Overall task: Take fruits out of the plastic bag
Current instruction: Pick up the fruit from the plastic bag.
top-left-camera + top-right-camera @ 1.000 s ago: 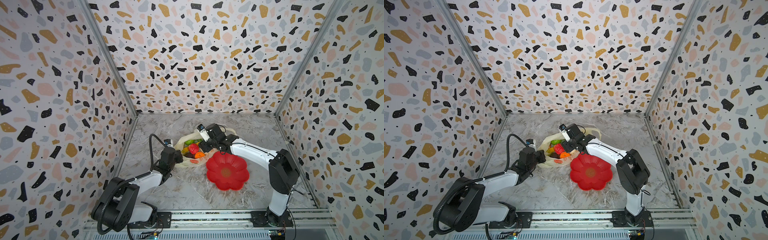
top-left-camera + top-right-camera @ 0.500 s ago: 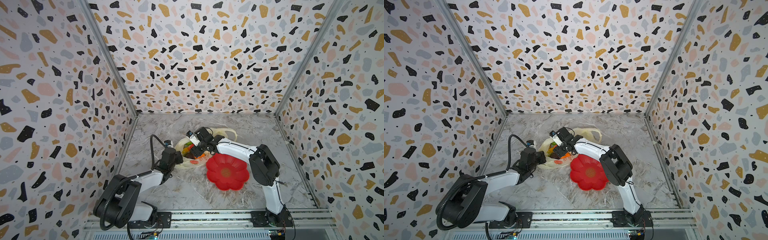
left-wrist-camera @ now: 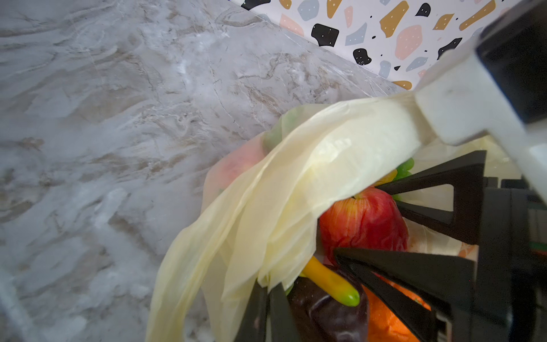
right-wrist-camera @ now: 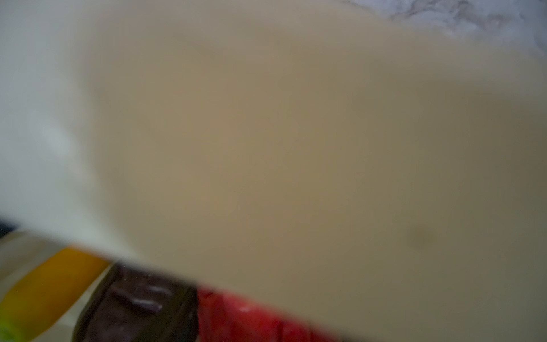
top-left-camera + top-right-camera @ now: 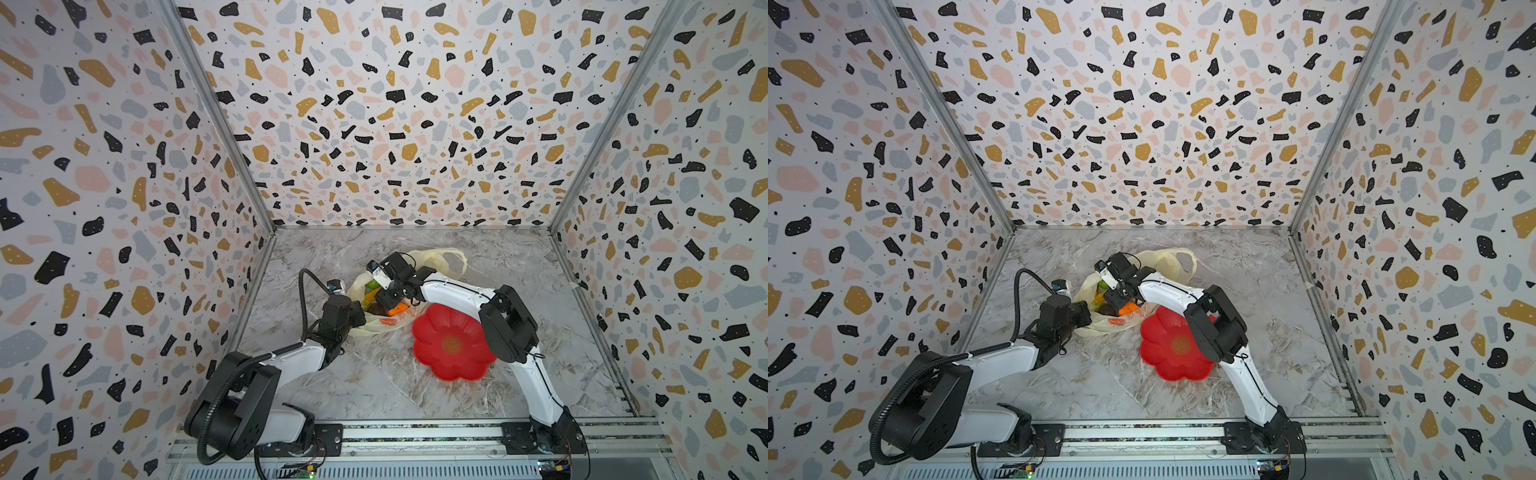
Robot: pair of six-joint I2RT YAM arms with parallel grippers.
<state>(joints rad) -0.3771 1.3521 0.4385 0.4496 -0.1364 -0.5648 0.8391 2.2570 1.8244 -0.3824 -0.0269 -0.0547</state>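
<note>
The terrazzo-patterned walls (image 5: 395,124) are enclosing a marble-look floor (image 5: 374,390). The plastic bag (image 5: 376,326) is lying crumpled on that floor just beside the red flower-shaped plate (image 5: 436,365), at the plate's far-left edge, with its mouth gaping. The fruits are sitting inside it: a red apple (image 3: 361,225), a yellow banana (image 3: 328,279), green grapes (image 3: 404,167), an orange piece (image 3: 384,322) and a dark purple piece (image 3: 325,314). The left gripper (image 3: 268,291) is pinching a fold of the bag's rim between tightly closed jaws, on the side of the bag away from the plate. The right gripper (image 3: 355,219) is reaching into the mouth from the plate's side. Its jaws are standing apart on either side of the apple, and I cannot tell whether they are pressing on it. Blurred pale film is filling the right wrist view.
</note>
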